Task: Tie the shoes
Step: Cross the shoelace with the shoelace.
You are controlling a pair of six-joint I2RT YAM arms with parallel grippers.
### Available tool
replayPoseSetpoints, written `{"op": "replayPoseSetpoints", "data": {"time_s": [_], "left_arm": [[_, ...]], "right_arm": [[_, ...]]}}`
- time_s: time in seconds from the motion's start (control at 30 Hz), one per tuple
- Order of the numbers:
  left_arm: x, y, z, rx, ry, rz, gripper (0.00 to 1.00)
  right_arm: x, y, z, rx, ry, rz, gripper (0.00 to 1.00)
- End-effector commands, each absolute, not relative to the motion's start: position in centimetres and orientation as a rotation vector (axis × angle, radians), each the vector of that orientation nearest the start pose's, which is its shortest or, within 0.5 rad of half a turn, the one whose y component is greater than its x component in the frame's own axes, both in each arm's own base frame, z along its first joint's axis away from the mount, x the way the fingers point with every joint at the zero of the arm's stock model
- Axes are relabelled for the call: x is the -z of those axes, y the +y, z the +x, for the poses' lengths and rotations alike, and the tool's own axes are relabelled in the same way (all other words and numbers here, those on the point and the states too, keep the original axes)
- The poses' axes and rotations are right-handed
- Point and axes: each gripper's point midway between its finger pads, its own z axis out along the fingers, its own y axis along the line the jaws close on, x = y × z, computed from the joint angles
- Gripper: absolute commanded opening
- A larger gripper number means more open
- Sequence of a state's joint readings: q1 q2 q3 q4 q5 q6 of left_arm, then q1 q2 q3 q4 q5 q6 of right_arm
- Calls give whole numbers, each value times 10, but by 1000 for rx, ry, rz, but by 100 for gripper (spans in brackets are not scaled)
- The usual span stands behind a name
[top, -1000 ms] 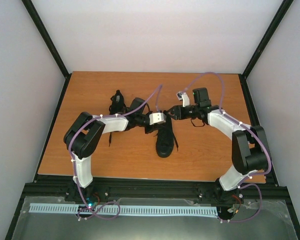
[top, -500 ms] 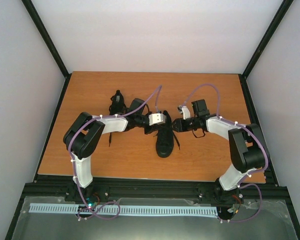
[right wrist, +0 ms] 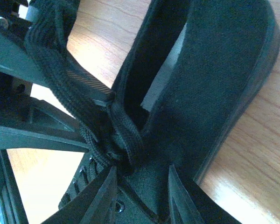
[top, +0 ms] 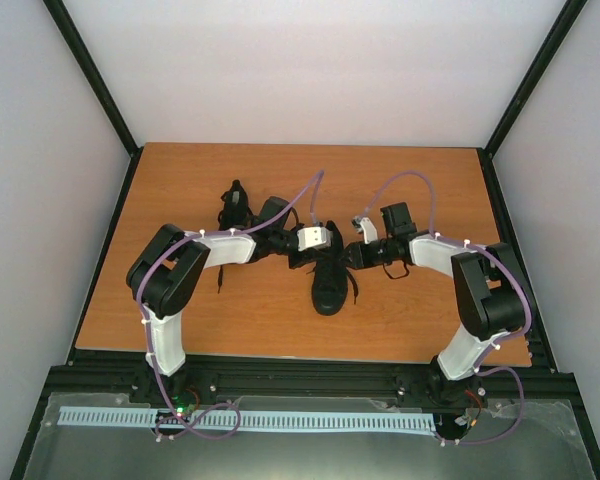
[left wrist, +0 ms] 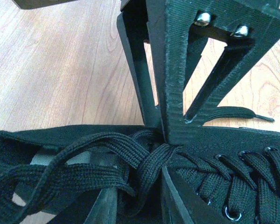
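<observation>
1. Centrally on the worktop (top: 180,180) one shoe (top: 329,290) is laid, toe toward the arm bases. The second shoe (top: 235,205) is set behind and to the left, apart.
2. Laces (left wrist: 84,163): crossed over the tongue, loops slack. One free end (left wrist: 238,113) is trailed on the wood.
3. Left jaws: narrowly parted about the lace strands; whether they are pinched cannot be told.
4. Right jaws: partly open astride the crossing (right wrist: 126,149), nothing seen clamped.
5. Handling, as judged: canvas light and soft, likely to be shifted by any pull. Laces thin, limp and flat-woven, easily slipped. Hold is best taken on a lace just beside the crossing, never on the upper.
</observation>
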State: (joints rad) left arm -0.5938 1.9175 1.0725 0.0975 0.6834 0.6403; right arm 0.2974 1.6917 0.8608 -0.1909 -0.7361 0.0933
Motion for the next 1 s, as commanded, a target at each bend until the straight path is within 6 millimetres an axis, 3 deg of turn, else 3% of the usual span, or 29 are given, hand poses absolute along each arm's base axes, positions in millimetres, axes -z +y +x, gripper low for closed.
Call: {"op": "replayPoseSetpoints", "data": {"time_s": [0.0,0.33,0.5,0.53,0.6,0.73,0.97], "left_arm": [[-93,-355,329,746,1522,1559,28],[-93,-355,329,748,1524,1563,29],[-96,-354,329,745,1522,1561,29],[-98,-354,329,741,1521,1557,33],[-106,-351,329,734,1512,1560,52],[-106,-335,309,678,1422,1731,71],[-84,-305,294,597,1498,1879,72]], "right_arm": [[-65,224,306,-1156,2459,-602,32],[-63,228,302,-1165,2457,-631,34],[-60,226,303,-1125,2474,-626,16],[-61,225,303,-1116,2475,-625,12],[-62,224,303,-1101,2477,-623,7],[-63,224,302,-1100,2476,-627,3],[-66,228,301,-1113,2457,-650,3]]}}
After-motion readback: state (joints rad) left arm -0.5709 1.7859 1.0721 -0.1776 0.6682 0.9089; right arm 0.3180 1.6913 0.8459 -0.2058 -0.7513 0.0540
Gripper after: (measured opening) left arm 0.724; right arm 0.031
